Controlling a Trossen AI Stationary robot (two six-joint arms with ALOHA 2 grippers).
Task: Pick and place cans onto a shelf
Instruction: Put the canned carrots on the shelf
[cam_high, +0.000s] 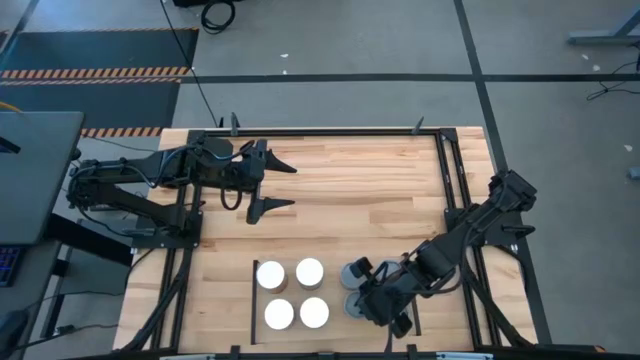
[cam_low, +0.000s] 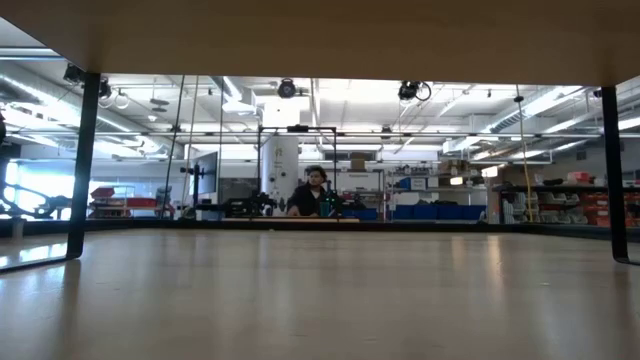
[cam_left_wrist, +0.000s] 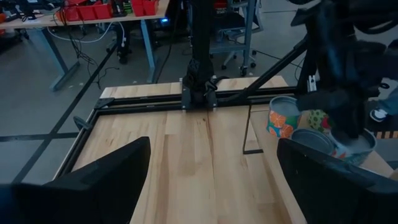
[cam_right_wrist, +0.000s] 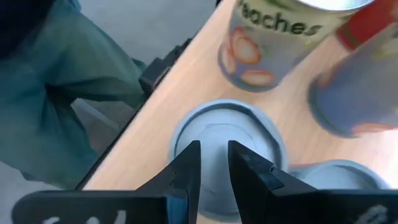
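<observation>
Four white-topped cans (cam_high: 293, 292), grey-topped cans (cam_high: 357, 273), pale-wood shelf (cam_high: 338, 315).

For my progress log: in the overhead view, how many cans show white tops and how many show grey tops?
White-topped cans: 4
Grey-topped cans: 3
Total in view: 7; the right gripper may cover others.
</observation>
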